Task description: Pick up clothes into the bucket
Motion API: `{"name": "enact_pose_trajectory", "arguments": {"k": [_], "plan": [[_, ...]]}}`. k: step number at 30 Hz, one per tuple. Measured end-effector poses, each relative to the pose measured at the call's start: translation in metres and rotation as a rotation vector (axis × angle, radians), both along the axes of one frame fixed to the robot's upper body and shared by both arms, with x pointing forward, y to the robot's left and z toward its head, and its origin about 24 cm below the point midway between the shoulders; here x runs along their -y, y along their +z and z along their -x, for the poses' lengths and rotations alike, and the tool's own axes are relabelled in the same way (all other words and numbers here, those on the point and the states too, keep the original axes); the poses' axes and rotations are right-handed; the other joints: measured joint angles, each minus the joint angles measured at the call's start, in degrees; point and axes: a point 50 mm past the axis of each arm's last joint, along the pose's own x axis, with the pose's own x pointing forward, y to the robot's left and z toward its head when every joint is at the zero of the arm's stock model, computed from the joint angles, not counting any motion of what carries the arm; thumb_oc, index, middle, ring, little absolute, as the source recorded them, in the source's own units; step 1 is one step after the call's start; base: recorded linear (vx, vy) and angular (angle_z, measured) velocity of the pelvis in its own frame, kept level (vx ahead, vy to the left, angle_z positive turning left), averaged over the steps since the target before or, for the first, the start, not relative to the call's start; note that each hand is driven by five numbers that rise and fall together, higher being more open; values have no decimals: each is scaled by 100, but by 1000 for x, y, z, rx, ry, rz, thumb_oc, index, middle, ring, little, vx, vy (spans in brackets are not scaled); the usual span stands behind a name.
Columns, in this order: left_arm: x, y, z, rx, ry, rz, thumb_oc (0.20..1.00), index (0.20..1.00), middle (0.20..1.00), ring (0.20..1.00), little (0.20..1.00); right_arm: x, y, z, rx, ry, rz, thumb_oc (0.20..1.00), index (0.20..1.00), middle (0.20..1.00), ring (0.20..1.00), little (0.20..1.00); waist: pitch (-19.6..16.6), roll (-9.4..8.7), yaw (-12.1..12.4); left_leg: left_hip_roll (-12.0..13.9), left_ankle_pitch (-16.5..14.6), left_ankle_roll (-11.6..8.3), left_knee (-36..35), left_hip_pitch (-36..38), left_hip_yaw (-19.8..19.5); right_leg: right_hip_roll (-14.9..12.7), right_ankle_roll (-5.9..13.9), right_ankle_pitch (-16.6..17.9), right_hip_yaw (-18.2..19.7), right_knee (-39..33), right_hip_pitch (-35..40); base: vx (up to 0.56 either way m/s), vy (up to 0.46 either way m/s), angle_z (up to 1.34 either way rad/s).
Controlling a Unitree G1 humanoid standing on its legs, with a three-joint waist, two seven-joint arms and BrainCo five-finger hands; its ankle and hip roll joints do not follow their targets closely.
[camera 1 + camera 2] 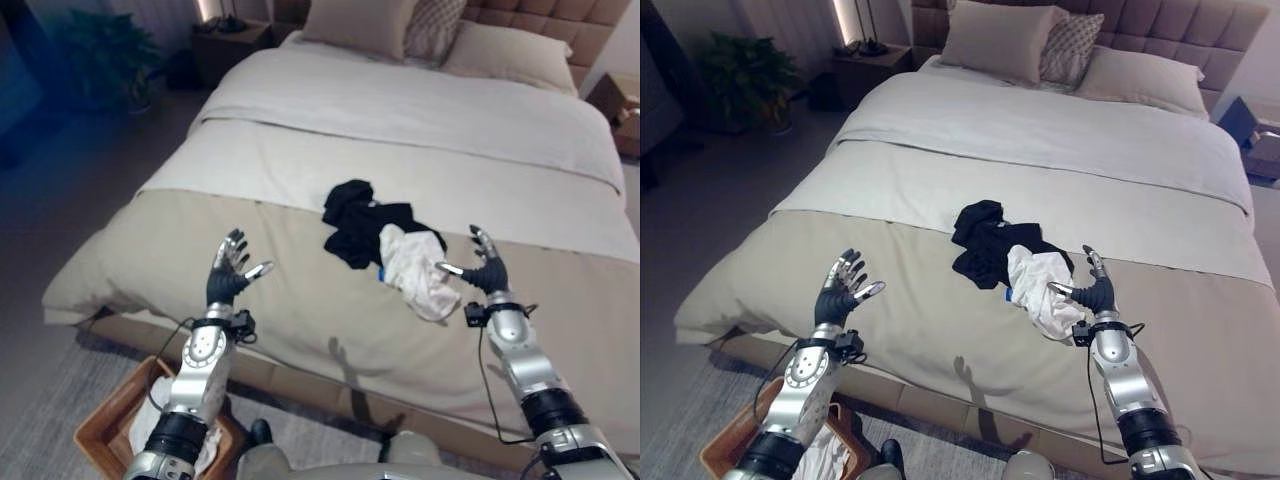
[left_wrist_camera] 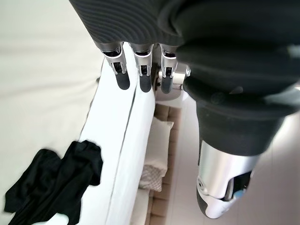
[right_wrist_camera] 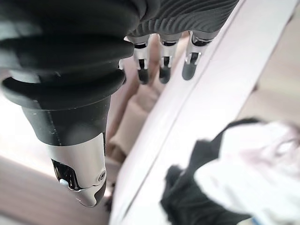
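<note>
A pile of clothes lies on the bed's beige cover: a black garment point(image 1: 358, 222) with a white garment point(image 1: 415, 268) spilling off its right side. My right hand point(image 1: 486, 268) hovers open just right of the white garment, thumb pointing at it, not touching. My left hand point(image 1: 229, 272) is raised open over the bed's near left part, well left of the pile. In the left wrist view the black garment point(image 2: 56, 185) shows past straight fingers point(image 2: 143, 75). The right wrist view shows both garments point(image 3: 243, 173) beyond its fingers point(image 3: 164, 61).
A brown basket point(image 1: 110, 425) holding white cloth stands on the floor at the lower left, by the bed's foot. Pillows point(image 1: 365, 25) lie at the headboard. A nightstand point(image 1: 230, 40) and a plant point(image 1: 105, 55) stand at the far left.
</note>
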Motion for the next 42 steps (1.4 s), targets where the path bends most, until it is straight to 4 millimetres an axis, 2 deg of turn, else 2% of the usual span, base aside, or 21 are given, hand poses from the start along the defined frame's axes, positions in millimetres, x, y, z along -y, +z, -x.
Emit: {"name": "enact_pose_trajectory", "arguments": {"k": [1, 3, 5, 7, 8, 9, 12, 13, 14, 15, 16, 17, 20, 21, 24, 25, 28, 33, 38, 42], "plan": [[3, -6, 2, -21, 3, 27, 1000, 1000, 1000, 1000, 1000, -3, 3, -5, 7, 6, 7, 1000, 1000, 1000, 1000, 1000, 38, 78, 66, -17, -28, 43, 167, -44, -331, 21, -3, 13, 105, -2, 14, -22, 42, -90], [14, -11, 3, -39, -13, 73, 1000, 1000, 1000, 1000, 1000, -4, 9, -12, 15, 15, 33, 1000, 1000, 1000, 1000, 1000, 54, 144, 4, -112, -83, 33, 131, -184, -714, -14, -9, 106, 184, -60, -94, 5, 88, -25], [21, -11, 3, -36, -29, 89, 1000, 1000, 1000, 1000, 1000, -2, 16, -16, 33, 19, 52, 1000, 1000, 1000, 1000, 1000, 78, 213, -3, -207, -253, 122, -17, -250, -874, -40, -6, 194, 242, -36, -287, -61, 116, -12], [19, -7, 1, -24, -29, 77, 1000, 1000, 1000, 1000, 1000, -14, 39, -34, 99, 59, 68, 1000, 1000, 1000, 1000, 1000, 327, 137, 41, -627, -350, 115, 75, -545, -1032, -222, 33, 550, 577, -151, -740, -152, 188, -42], [18, -6, 0, -21, -32, 67, 1000, 1000, 1000, 1000, 1000, -17, 46, -39, 120, 67, 70, 1000, 1000, 1000, 1000, 1000, 422, 115, 56, -655, -344, 124, 104, -604, -949, -272, 49, 616, 623, -205, -798, -121, 151, -45], [18, -4, -2, -15, -46, 53, 1000, 1000, 1000, 1000, 1000, -20, 58, -48, 154, 65, 75, 1000, 1000, 1000, 1000, 1000, 674, 150, 77, -663, -291, 182, 108, -674, -813, -336, 95, 647, 631, -361, -799, -171, 218, -26], [18, 12, -5, 55, -70, 28, 1000, 1000, 1000, 1000, 1000, -25, 74, -58, 202, 57, 80, 1000, 1000, 1000, 1000, 1000, 1012, 15, 156, -910, -303, 190, 422, -1067, -669, -558, 142, 653, 691, -414, -1163, -160, 200, -20], [15, 19, -6, 85, -69, 13, 1000, 1000, 1000, 1000, 1000, -30, 97, -70, 258, 66, 111, 1000, 1000, 1000, 1000, 1000, 1207, 174, 236, -776, -353, 356, 442, -1317, -604, -507, 280, 624, 681, -452, -1355, -71, 82, -44], [14, 23, -9, 102, -67, 12, 1000, 1000, 1000, 1000, 1000, -30, 108, -74, 289, 59, 120, 1000, 1000, 1000, 1000, 1000, 1331, 285, 316, -657, -333, 353, 494, -1448, -498, -451, 264, 640, 677, -127, -1569, -101, 97, -55], [14, 37, -14, 156, -66, 7, 1000, 1000, 1000, 1000, 1000, -29, 128, -81, 333, 49, 146, 1000, 1000, 1000, 1000, 1000, 1560, 279, 364, -630, -283, 395, 454, -1670, -415, -484, 227, 493, 684, 930, -2016, -63, 40, -13], [12, 43, -16, 177, -71, -11, 1000, 1000, 1000, 1000, 1000, -26, 134, -82, 345, 37, 155, 1000, 1000, 1000, 1000, 1000, 1664, 166, 365, -736, -244, 402, 419, -1718, -422, -546, 223, 285, 707, 1091, -1961, -136, 60, -2], [13, 46, -19, 189, -70, -9, 1000, 1000, 1000, 1000, 1000, -23, 147, -88, 366, 17, 174, 1000, 1000, 1000, 1000, 1000, 1905, 198, 418, -757, -63, 369, 376, -1769, -440, -492, 144, 252, 750, 901, -1972, -106, 45, 9], [14, 49, -21, 204, -69, -5, 1000, 1000, 1000, 1000, 1000, -12, 158, -91, 374, -29, 215, 1000, 1000, 1000, 1000, 1000, 2014, 207, 430, -765, 55, 323, 381, -2078, -458, -506, 110, 377, 750, 805, -2208, -78, 32, -1], [17, 54, -24, 220, -66, 2, 1000, 1000, 1000, 1000, 1000, 0, 159, -90, 367, -73, 238, 1000, 1000, 1000, 1000, 1000, 2037, 205, 427, -774, 127, 275, 354, -2206, -478, -530, 118, 436, 726, 748, -2295, -47, 12, 11], [18, 60, -25, 254, -55, 12, 1000, 1000, 1000, 1000, 1000, 17, 167, -90, 365, -144, 270, 1000, 1000, 1000, 1000, 1000, 2038, 206, 433, -846, 156, 309, 339, -2428, -506, -624, 126, 469, 677, 722, -2469, -63, 19, 15], [19, 68, -23, 292, -56, 18, 1000, 1000, 1000, 1000, 1000, 23, 182, -92, 397, -180, 280, 1000, 1000, 1000, 1000, 1000, 2048, 211, 430, -884, 168, 322, 355, -2629, -526, -640, 145, 490, 664, 709, -2650, -22, -3, 10], [22, 72, -23, 311, -54, 29, 1000, 1000, 1000, 1000, 1000, 26, 214, -94, 474, -220, 302, 1000, 1000, 1000, 1000, 1000, 2062, 207, 461, -917, 248, 320, 501, -3112, -578, -681, 127, 556, 648, 768, -3037, -16, -3, 12], [23, 75, -22, 318, -48, 12, 1000, 1000, 1000, 1000, 1000, 32, 254, -92, 565, -310, 432, 1000, 1000, 1000, 1000, 1000, 2069, 202, 474, -964, 231, 304, 759, -3656, -663, -748, 85, 526, 644, 1024, -3541, -1, 14, 7], [25, 79, -21, 332, -32, 22, 1000, 1000, 1000, 1000, 1000, 33, 269, -90, 599, -359, 499, 1000, 1000, 1000, 1000, 1000, 2068, 201, 466, -988, 83, 324, 1172, -4028, -728, -788, 38, 453, 662, 1289, -3825, 3, 1, 3], [28, 82, -21, 343, -38, 28, 1000, 1000, 1000, 1000, 1000, 40, 270, -89, 582, -384, 530, 1000, 1000, 1000, 1000, 1000, 2068, 201, 459, -998, 61, 352, 1275, -4216, -774, -816, 23, 418, 666, 1389, -3986, 2, -3, 5]]}}
